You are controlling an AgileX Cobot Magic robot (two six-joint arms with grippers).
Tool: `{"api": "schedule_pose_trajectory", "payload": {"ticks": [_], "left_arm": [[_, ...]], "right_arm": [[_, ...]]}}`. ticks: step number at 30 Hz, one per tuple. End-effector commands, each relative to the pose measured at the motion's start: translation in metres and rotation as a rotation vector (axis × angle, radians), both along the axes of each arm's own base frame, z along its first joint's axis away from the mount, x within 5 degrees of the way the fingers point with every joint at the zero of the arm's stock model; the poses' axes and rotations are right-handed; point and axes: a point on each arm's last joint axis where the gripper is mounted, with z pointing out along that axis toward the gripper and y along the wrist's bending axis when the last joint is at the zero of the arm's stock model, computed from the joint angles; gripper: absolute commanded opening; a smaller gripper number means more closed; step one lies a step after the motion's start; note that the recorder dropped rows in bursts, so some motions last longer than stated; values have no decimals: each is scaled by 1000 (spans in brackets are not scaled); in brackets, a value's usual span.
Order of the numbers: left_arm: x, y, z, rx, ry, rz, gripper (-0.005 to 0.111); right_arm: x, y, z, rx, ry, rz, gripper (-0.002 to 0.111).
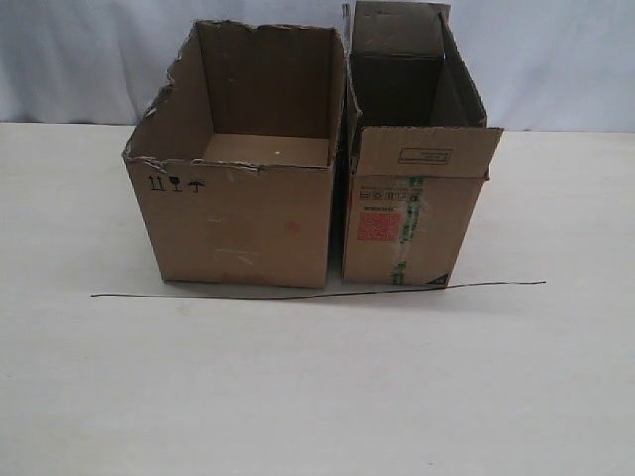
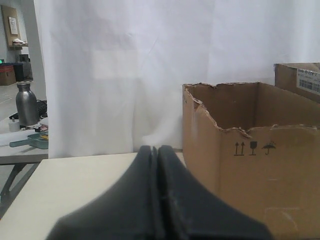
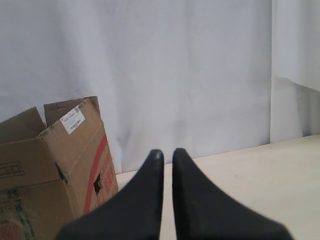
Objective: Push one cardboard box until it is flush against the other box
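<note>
The cardboard box (image 1: pixel 417 228), narrow, with open flaps, green tape and a red label on its end, stands right of the other box (image 1: pixel 243 223). That one is wider, with a ragged rim and black handling symbols. They sit side by side with only a thin dark seam between them; I cannot tell whether they touch. Neither gripper shows in the exterior view. My left gripper (image 2: pixel 157 148) is shut and empty, hanging left of the other box (image 2: pixel 260 175), apart from it. My right gripper (image 3: pixel 167 151) is shut to a narrow slit and empty, beside the cardboard box's (image 3: pixel 55 160) red-striped side.
A thin black wire (image 1: pixel 317 293) lies on the pale table (image 1: pixel 317 397) along the front of both boxes. A white curtain (image 1: pixel 556 59) hangs behind. In the left wrist view a metal bottle (image 2: pixel 27 102) stands on a side table beyond the table's edge.
</note>
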Motion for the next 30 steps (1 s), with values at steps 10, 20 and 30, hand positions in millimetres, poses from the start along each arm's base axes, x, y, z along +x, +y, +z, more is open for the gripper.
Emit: {"api": "schedule_pose_trajectory", "payload": {"ticks": [10, 20, 30], "left_arm": [[0, 0, 0, -10, -6, 3, 0], [0, 0, 0, -13, -5, 3, 0], [0, 0, 0, -13, -5, 3, 0]], "right_arm": [[0, 4, -3, -201, 2, 26, 5], [0, 3, -6, -260, 35, 15, 5], [0, 2, -8, -185, 66, 5, 5]]}}
